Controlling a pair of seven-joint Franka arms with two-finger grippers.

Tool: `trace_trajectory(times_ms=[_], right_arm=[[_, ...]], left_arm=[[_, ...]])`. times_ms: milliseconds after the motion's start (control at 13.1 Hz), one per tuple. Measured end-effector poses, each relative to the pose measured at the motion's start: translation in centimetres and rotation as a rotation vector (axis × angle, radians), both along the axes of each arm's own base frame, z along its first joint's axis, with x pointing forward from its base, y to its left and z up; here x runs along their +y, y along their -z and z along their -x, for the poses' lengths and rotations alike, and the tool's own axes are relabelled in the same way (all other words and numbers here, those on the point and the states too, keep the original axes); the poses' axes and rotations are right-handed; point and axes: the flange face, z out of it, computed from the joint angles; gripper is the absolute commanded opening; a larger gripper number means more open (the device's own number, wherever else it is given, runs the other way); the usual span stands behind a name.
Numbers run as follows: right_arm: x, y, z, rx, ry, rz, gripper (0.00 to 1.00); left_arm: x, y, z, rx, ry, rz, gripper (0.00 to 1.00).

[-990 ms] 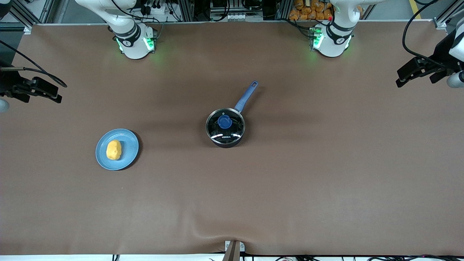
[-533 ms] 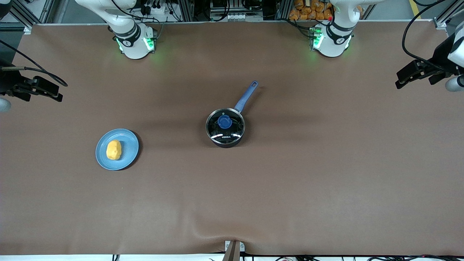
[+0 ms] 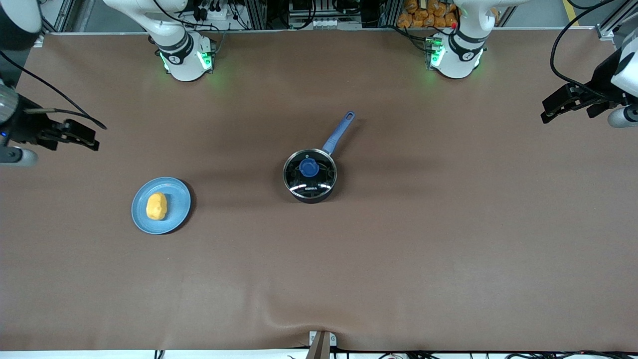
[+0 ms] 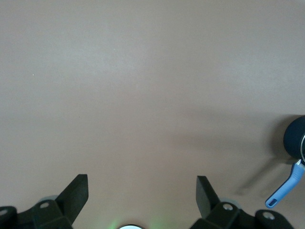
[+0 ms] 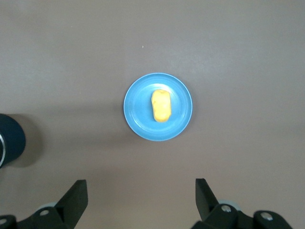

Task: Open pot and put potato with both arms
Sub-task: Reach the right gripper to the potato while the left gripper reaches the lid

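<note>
The black pot (image 3: 310,175) stands mid-table with its glass lid and blue knob (image 3: 309,168) on; its blue handle (image 3: 340,131) points toward the robots' bases. The yellow potato (image 3: 156,206) lies on a light-blue plate (image 3: 174,217) toward the right arm's end. My right gripper (image 3: 92,140) is open and empty, high over the table's right-arm end; its wrist view shows the potato (image 5: 161,105) on the plate (image 5: 138,102). My left gripper (image 3: 547,112) is open and empty, high over the left-arm end; its wrist view shows the pot's edge (image 4: 294,138) and handle (image 4: 285,189).
A brown mat (image 3: 398,259) covers the table, with a small ripple at its edge nearest the front camera. A clamp (image 3: 320,344) sits at that edge. Both arm bases (image 3: 185,55) (image 3: 454,54) stand along the table's edge farthest from the front camera.
My right gripper has moved inward over the table and a little toward the plate. My left gripper has barely moved. The pot, the lid and the potato have not moved.
</note>
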Motion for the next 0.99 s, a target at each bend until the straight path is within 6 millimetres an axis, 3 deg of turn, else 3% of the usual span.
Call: trace_trajectory(times_ms=[305, 762, 990], right_arm=[[-0.1, 5.9, -0.2, -0.063, -0.008, 0.002, 1.00], [-1.1, 20.0, 1.3, -0.148, -0.060, 0.008, 1.00], [-3.0, 25.8, 1.1, -0.148, -0.057, 0.009, 1.00]], left_arm=[[-0.7, 0.0, 0.1, -0.001, 0.014, 0.000, 1.00], [-2.5, 0.4, 0.0, 0.008, 0.046, 0.000, 1.00], [-5.4, 1.7, -0.3, 0.032, 0.095, 0.000, 1.00]])
